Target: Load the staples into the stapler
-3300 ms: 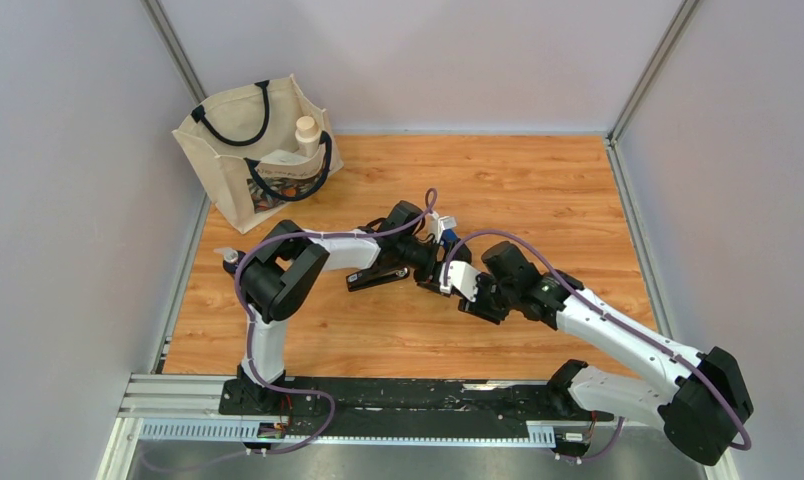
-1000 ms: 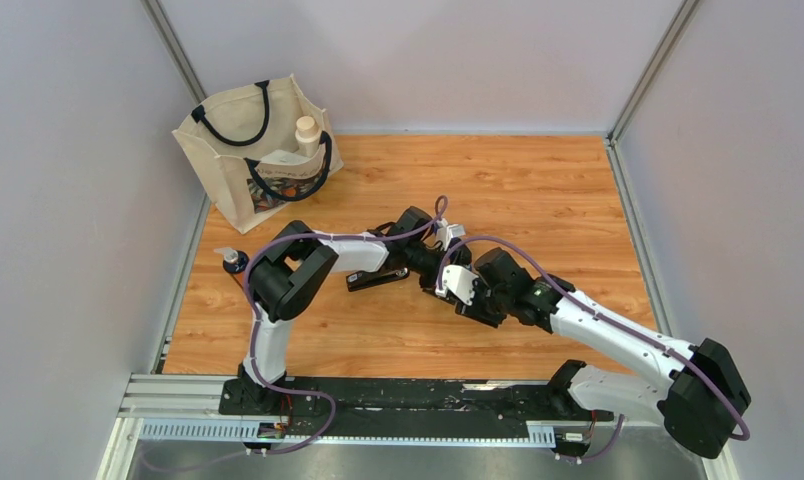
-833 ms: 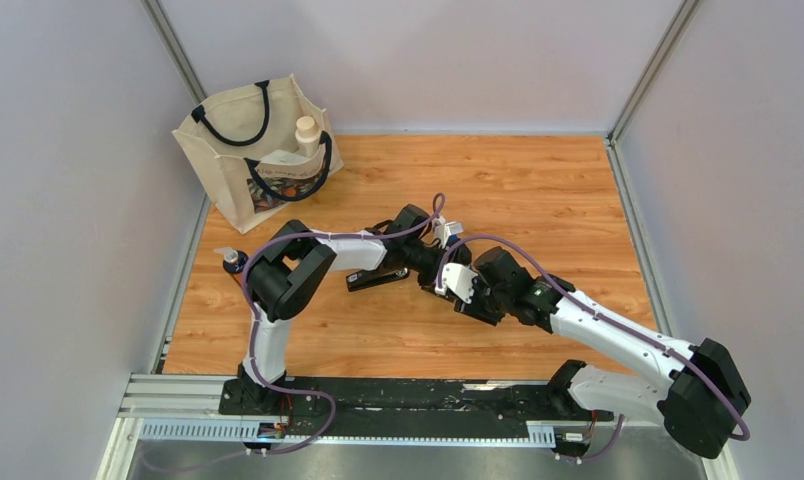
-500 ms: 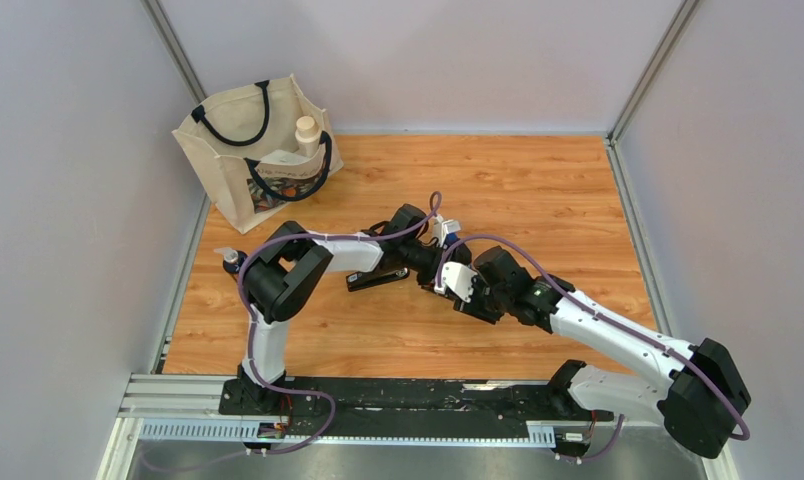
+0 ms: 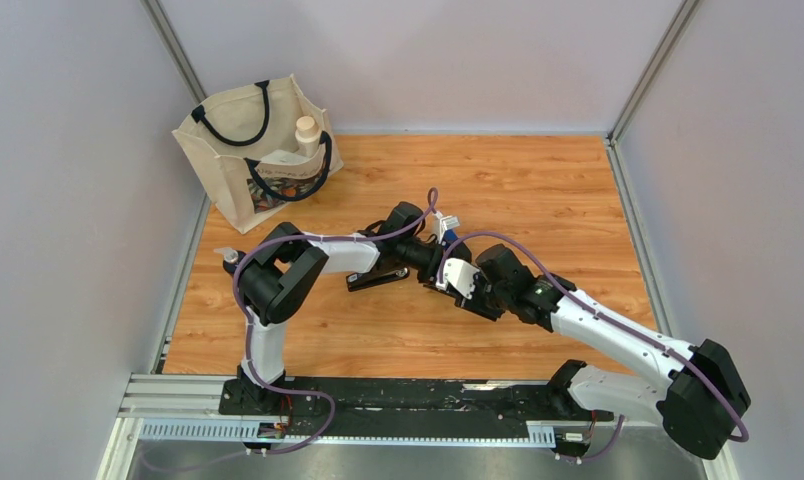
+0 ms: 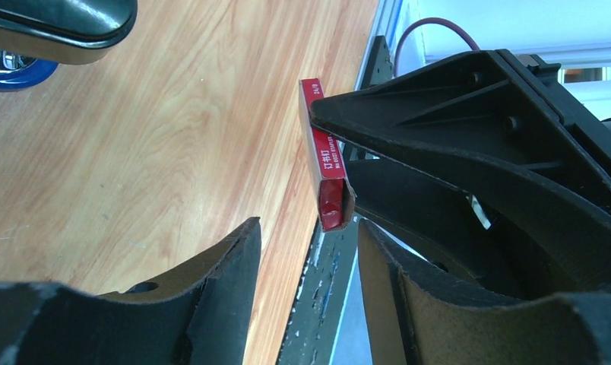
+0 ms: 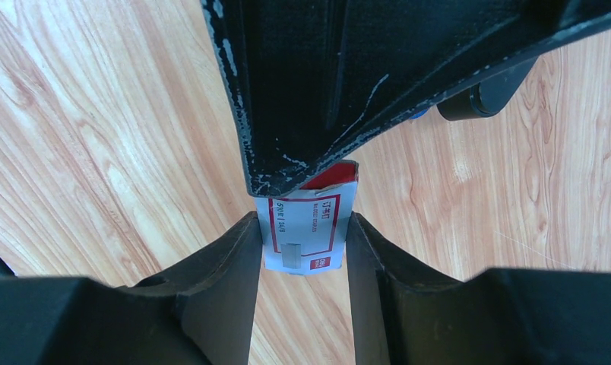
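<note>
Both right pincer fingers clamp staples.

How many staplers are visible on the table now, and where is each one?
2. The black stapler lies on the table under the left arm. The blue stapler shows only partly, just behind both grippers. The arms may hide more.

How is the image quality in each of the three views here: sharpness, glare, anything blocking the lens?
Top external: evenly lit and sharp, no glare, but the arms hide most of the staples. Left wrist: the box print is readable, the near fingers are dark and soft, and the background top right is blown out. Right wrist: the wood grain and box are crisp, though the left gripper's black finger fills the upper frame.
</note>
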`<state>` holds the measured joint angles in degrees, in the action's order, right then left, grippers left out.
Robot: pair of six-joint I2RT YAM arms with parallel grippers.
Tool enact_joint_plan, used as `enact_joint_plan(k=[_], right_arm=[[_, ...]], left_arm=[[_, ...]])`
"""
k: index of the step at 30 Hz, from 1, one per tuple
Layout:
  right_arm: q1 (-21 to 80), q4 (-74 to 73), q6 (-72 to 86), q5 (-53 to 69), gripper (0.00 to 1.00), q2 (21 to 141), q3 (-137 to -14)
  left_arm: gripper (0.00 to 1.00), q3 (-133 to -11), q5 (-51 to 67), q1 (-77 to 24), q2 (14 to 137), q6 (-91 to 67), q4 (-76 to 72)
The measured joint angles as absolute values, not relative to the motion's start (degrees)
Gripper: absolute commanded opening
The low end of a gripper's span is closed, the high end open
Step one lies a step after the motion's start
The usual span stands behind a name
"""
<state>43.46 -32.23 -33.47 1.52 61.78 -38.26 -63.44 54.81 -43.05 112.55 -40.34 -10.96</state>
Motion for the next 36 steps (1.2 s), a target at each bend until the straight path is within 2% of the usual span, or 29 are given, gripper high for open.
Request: enact_joint_plan(k=[20,28,36], right_arm=[[43.42,-32.42,-33.50,3.53,0.44,61.71,-38.26],[43.42,-33.04,-33.69,4.62,0.43,61.71,-38.26],[43.42,-33.56,-33.74,5.06,0.43,61.71,-38.26]], left_arm=[[0.56,-64.38,51.66,-43.03,112.55,-36.51,-5.17],[0.41,-65.32,51.13,-43.03,112.55,-35.42,-4.19],[0.42,-65.95,50.85,-43.09,112.55,-34.17,-2.35]])
